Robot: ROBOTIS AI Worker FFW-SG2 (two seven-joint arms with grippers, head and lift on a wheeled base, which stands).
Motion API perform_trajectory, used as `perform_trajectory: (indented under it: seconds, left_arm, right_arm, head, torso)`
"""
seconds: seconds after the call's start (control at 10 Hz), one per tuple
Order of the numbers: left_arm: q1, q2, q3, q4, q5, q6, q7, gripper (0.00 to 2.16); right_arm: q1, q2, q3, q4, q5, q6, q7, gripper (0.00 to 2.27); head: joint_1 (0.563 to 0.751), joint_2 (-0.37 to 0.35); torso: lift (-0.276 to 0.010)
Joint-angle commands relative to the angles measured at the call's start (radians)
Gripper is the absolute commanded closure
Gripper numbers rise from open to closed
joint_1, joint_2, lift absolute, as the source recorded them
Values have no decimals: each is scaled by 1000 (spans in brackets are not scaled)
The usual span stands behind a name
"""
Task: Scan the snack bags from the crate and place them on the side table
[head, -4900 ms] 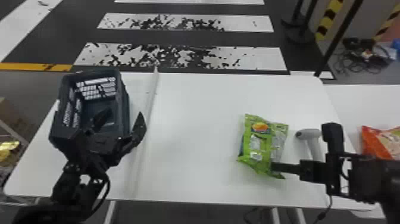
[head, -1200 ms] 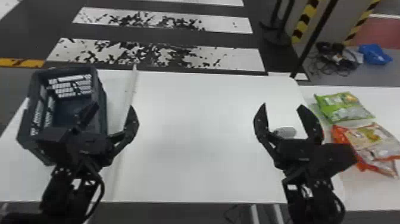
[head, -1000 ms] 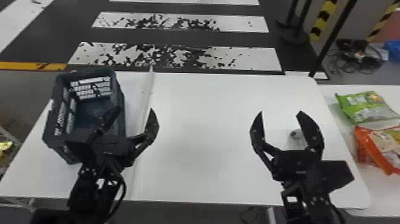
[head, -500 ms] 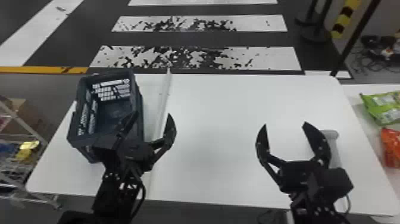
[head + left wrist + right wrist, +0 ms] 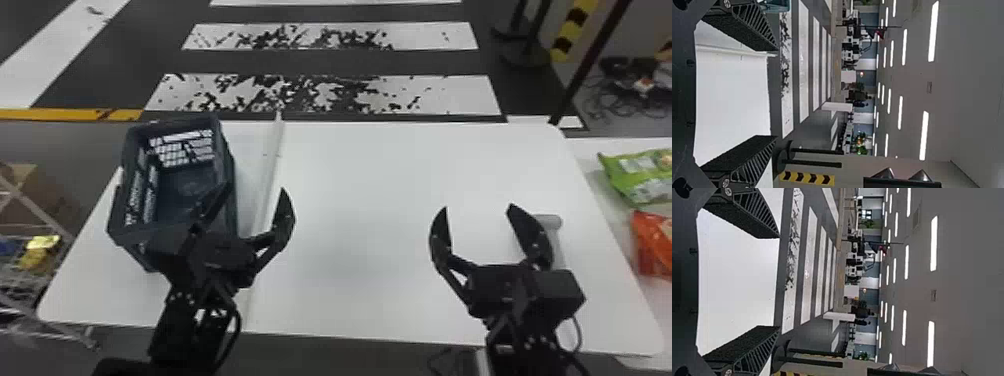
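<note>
Left jaws [image 5: 250, 205]: apart, seemingly over crate edge [image 5: 114, 210] | right jaws [image 5: 477, 210]: apart, near scanner [image 5: 550, 221]

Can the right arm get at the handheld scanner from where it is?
Probably yes. The right gripper is open and empty, and nothing seems to block the handheld scanner on the white table. It shows partly behind the right-hand finger, so the arm would likely have to shift right first.

Left pincer [image 5: 257, 186] spread (quite wide), white table [image 5: 730, 90] between.
</note>
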Motion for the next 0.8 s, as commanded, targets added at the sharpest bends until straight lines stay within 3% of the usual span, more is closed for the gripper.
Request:
perform_trajectory:
  seconds: [0.0, 0.7]
  left_arm:
    - [0, 2, 0, -1, 0, 3, -1, 76]
    - [0, 2, 0, 3, -2, 3, -21, 76]
  right_arm:
    - [0, 3, -12, -3, -11, 14, 0, 60]
    - [-6, 6, -24, -4, -17, 29, -5, 60]
  head:
    - [695, 56]
    - [695, 32]
  torso:
    - [-50]
    - [-50]
